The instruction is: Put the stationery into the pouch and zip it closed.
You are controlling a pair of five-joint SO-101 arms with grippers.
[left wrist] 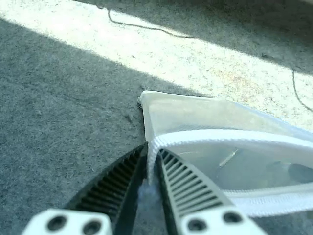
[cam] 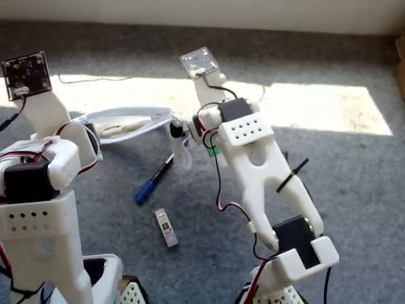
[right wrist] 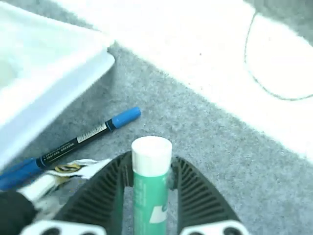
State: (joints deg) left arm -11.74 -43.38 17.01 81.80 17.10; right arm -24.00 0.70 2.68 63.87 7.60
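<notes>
Two grippers each have hold of something. On the pouch [left wrist: 220, 122], which lies on grey carpet [left wrist: 58, 112] with its mouth gaping, the left gripper [left wrist: 150, 152] has its jaws almost together, pinching the white zip edge at one end. At the other end, the right gripper [right wrist: 151, 161] is parted just the width of a green glue stick [right wrist: 148, 193] with a white cap, gripping it on both sides. A blue-capped pen [right wrist: 80, 138] lies on the carpet near the pouch, and a small box [cam: 165, 227] lies a little apart from the pen.
</notes>
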